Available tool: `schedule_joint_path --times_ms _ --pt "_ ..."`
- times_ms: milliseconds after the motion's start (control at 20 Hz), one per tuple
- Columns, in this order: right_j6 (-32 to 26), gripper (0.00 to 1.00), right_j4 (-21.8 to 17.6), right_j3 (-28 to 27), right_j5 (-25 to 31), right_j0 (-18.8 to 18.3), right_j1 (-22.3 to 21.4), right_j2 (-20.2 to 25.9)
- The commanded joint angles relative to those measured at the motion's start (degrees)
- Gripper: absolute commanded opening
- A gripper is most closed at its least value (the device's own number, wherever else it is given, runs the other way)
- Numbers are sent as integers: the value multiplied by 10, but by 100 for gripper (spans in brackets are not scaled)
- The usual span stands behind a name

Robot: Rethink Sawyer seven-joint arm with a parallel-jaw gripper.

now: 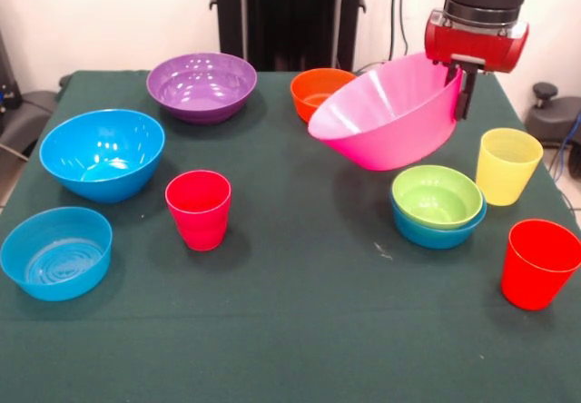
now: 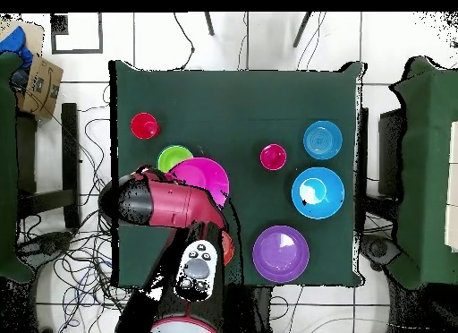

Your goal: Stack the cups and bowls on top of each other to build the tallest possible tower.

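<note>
My gripper [image 1: 457, 87] is shut on the right rim of the big pink bowl [image 1: 386, 117], which hangs tilted in the air with its opening turned to the upper left. Just below and in front of it, a small lime green bowl [image 1: 436, 194] sits nested in a small blue bowl [image 1: 438, 230]. The yellow cup [image 1: 507, 165] and a red cup [image 1: 537, 263] stand to the right. Another red cup [image 1: 199, 209] stands mid-table. The small orange bowl [image 1: 313, 90] sits behind the pink bowl. In the overhead view the pink bowl [image 2: 204, 177] shows beside the green bowl [image 2: 173, 157].
A purple bowl [image 1: 201, 85] sits at the back left. A deep blue bowl [image 1: 102, 153] and a shallower blue bowl [image 1: 56, 252] sit along the left side. The green-covered table [image 1: 300, 330] ends close to the right-hand cups.
</note>
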Motion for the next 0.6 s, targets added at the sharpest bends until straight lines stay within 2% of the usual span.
schedule_joint_path --times_ms 50,600 --pt "99 0 13 -19 11 5 7 13" --pt "87 0 5 -5 13 2 -2 3"
